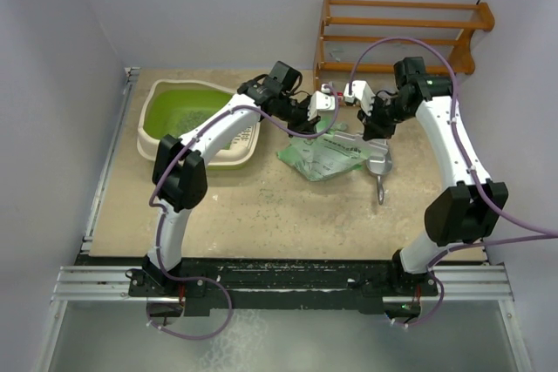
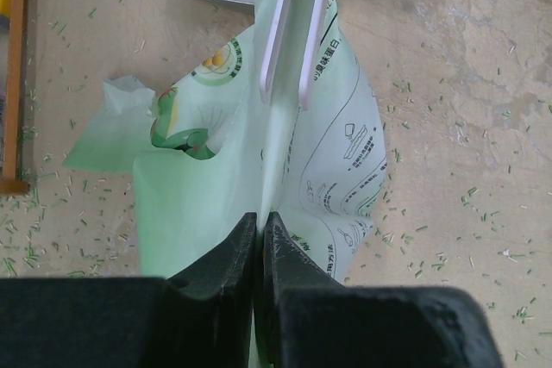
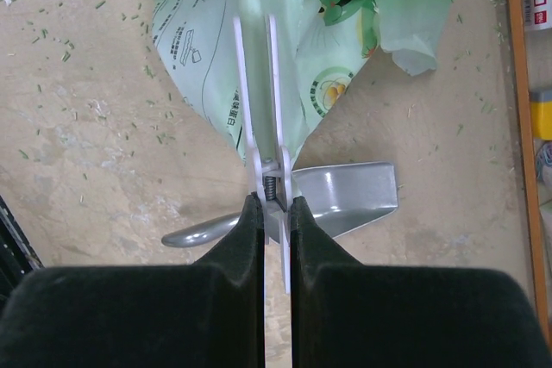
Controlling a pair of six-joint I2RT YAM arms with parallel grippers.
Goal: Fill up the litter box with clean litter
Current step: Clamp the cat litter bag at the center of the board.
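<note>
So both arms are over the bag (image 2: 198, 213) mid-desk, and the litter box (image 1: 235, 152) sits off to the bag's left with only a thin scatter of litter (image 1: 187, 117) on its green floor, so I'd say the filling has barely started. The left gripper (image 2: 260, 217) is pinched fully closed on a fold of the bag's film. The right gripper (image 3: 276, 200) is closed almost as tight on the spring end of a white clip (image 3: 257, 84) that's clamped on the bag's top edge. The bag is thin, floppy plastic, probably slippery, and it looks slumped and fairly flat, so it'll sag and fold rather than hold a shape. I'd grab it by a bunched fold near the top like the left side does, not by a flat face. The pellets are tiny and loose and will roll everywhere, and stray bits already dot the desk (image 1: 261, 215) around the bag. A metal scoop (image 3: 345, 196) lies just right of the bag, empty as far as I can tell, and a wooden rack (image 1: 397, 28) stands behind it.
</note>
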